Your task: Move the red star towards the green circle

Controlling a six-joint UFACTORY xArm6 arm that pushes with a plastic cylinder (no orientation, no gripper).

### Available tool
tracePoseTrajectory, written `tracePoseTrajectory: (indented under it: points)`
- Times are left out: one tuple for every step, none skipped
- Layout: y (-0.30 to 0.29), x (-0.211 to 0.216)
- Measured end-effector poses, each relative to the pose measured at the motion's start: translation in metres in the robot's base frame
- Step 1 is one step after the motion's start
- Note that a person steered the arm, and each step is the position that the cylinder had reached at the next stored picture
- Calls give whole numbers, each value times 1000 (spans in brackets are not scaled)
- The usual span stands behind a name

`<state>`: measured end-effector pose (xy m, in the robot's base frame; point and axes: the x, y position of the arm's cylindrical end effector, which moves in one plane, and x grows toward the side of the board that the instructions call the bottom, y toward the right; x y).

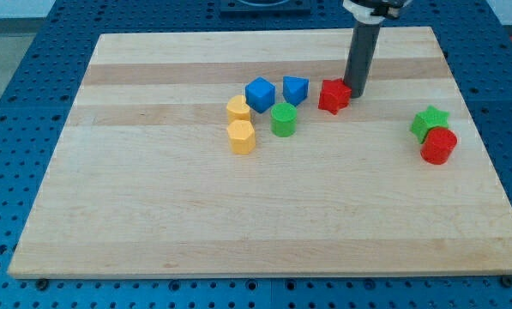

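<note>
The red star [333,95] lies on the wooden board, right of the middle near the view's top. My tip [356,94] stands right against the star's right side. The green circle [283,120], a short cylinder, sits a little to the left of and below the star, apart from it.
Two blue blocks [260,93] [295,89] lie left of the star, above the green circle. Two yellow blocks [238,109] [242,136] sit left of the green circle. A green star [430,121] and a red cylinder [439,146] touch at the view's right. The wooden board [153,197] ends in blue pegboard.
</note>
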<state>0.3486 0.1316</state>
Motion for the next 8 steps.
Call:
tracePoseTrajectory:
  points:
    - [0, 0]
    - [5, 0]
    - [11, -13]
    - [8, -21]
    - [-9, -20]
    - [-26, -13]
    - [-31, -12]
    - [-31, -11]
